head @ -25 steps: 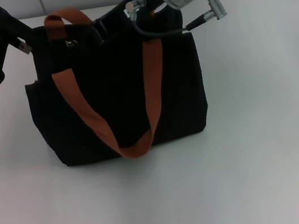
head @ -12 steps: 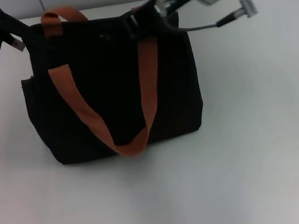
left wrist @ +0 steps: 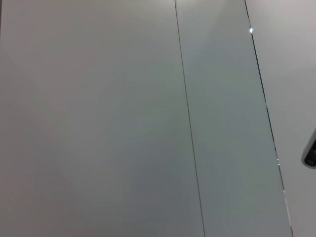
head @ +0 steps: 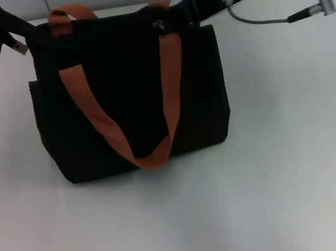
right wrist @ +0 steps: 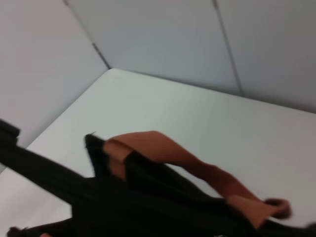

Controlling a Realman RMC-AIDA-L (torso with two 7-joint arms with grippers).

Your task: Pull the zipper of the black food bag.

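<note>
We see the black food bag (head: 131,99) standing upright on the white table (head: 280,177), left of centre, its orange-brown straps (head: 99,121) draped down the near face. Our right arm reaches in from the far right, stretched nearly level along the bag's top edge, and the right gripper (head: 184,10) sits at the bag's far right top corner, touching the fabric there; we cannot tell whether its fingers are parted or closed, and the zipper pull itself is too small and dark to make out. Our left gripper (head: 15,41) is at the bag's far left top corner, its fingers pinched on the fabric edge, the arm angling in from the left.
</note>
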